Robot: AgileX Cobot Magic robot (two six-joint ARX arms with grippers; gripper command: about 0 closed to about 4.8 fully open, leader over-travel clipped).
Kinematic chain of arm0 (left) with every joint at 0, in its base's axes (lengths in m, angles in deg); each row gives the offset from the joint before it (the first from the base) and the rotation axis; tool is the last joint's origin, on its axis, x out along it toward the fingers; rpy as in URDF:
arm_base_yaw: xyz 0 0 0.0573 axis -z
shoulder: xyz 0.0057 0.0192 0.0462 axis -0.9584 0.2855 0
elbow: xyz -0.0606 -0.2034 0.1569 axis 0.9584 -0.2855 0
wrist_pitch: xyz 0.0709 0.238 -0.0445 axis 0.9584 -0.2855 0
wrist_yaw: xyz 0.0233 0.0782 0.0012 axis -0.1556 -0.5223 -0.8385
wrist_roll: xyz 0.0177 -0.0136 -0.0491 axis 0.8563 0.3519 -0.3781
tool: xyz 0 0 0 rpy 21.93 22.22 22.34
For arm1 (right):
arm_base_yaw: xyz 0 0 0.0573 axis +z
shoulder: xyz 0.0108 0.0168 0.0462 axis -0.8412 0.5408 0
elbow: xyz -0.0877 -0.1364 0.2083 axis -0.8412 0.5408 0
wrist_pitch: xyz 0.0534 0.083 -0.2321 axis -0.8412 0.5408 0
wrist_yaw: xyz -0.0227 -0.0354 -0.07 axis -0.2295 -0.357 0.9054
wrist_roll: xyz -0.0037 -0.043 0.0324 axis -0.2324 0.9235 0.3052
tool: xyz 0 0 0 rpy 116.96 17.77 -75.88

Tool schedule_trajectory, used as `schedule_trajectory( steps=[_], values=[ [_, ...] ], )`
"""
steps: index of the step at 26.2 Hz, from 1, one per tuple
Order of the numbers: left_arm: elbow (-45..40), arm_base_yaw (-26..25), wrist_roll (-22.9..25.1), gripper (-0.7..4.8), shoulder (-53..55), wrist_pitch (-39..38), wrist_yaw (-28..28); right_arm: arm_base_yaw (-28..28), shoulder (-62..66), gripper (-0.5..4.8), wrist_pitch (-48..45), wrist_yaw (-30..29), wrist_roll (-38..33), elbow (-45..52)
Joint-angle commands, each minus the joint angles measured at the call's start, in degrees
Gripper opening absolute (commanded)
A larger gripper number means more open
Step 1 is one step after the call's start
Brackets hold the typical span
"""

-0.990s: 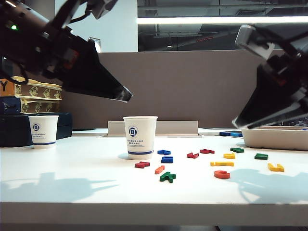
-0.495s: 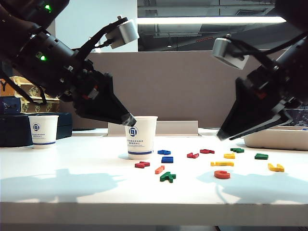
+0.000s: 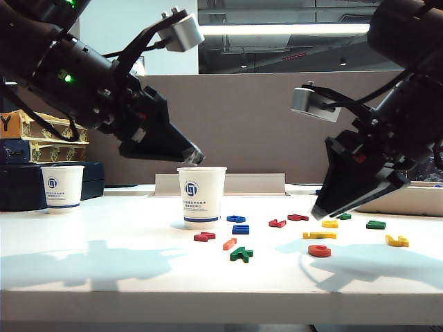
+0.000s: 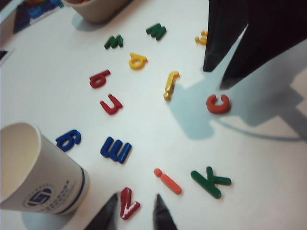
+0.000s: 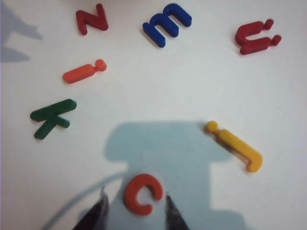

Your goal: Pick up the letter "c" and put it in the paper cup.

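The letter "c" (image 3: 319, 250) lies flat on the white table at front right, a small red-orange piece, also seen in the left wrist view (image 4: 218, 103). My right gripper (image 3: 320, 211) hangs open a little above it. In the right wrist view the letter "c" (image 5: 142, 192) shows between the two fingertips of the right gripper (image 5: 134, 201), untouched. The paper cup (image 3: 201, 197) stands upright mid-table, and its side shows in the left wrist view (image 4: 38, 177). My left gripper (image 3: 195, 158) hovers open just above the cup's rim. The left gripper (image 4: 135, 203) holds nothing.
A smaller white cup (image 3: 62, 188) stands at the far left before stacked boxes (image 3: 41, 138). A beige tray (image 3: 408, 197) sits at the right. Loose letters lie between: a red one (image 3: 204, 236), an orange i (image 3: 229, 243), a green k (image 3: 241, 254), a yellow piece (image 3: 319, 235).
Both arms have swung in and down over the table. The right gripper has dropped leftward to sit over the letter "c". The left gripper has come down near the cup's rim.
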Motion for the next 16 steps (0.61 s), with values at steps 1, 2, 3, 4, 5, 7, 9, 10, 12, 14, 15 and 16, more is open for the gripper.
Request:
schedule_trajectory(
  steps=[1, 2, 3, 4, 5, 7, 9, 10, 12, 14, 15, 16],
  values=[
    [0.4, 0.0, 0.2, 0.9, 0.0, 0.9, 0.1, 0.3, -0.1, 1.5, 1.6, -0.1, 0.1, -1.5],
    [0.4, 0.0, 0.2, 0.91, 0.0, 1.0, 0.2, 0.3, -0.1, 1.5, 2.2, -0.2, 0.1, -1.7],
    [0.4, 0.0, 0.2, 0.92, 0.1, 1.4, 0.2, 0.3, -0.1, 1.5, 2.3, -0.2, 0.1, -1.7],
    [0.4, 0.0, 0.2, 0.95, 0.4, 2.0, 0.2, 0.4, 0.0, 1.5, 2.3, -0.2, 0.1, -1.7],
    [0.4, 0.0, 0.2, 0.95, 0.8, 2.5, 0.2, 0.6, 0.0, 1.5, 2.4, -0.1, 0.1, -1.7],
    [0.4, 0.0, 0.2, 0.95, 1.5, 3.4, 0.2, 0.6, 0.0, 1.5, 2.5, -0.2, 0.1, -1.7],
    [0.4, 0.0, 0.2, 0.95, 2.5, 4.0, 0.2, 0.6, 0.0, 1.5, 2.5, -0.2, 0.1, -1.7],
    [0.4, 0.0, 0.2, 0.95, 2.9, 3.8, 0.1, 0.6, 0.3, 1.5, 2.4, -0.2, 0.1, -1.7],
    [0.4, 0.0, 0.2, 0.95, 2.9, 3.8, 0.1, 0.7, 0.8, 1.51, 2.5, -0.4, 0.0, -1.7],
    [0.4, 0.0, 0.2, 0.95, 2.9, 4.0, 0.1, 0.7, 1.3, 1.54, 2.5, -0.4, -0.1, -1.7],
    [0.4, 0.0, 0.2, 0.95, 2.9, 4.2, 0.1, 0.7, 1.5, 1.54, 2.6, -0.5, -0.1, -1.7],
    [0.4, 0.0, 0.2, 0.95, 3.0, 4.3, 0.1, 0.7, 1.7, 1.54, 2.5, -0.5, -0.1, -1.7]
  ],
)
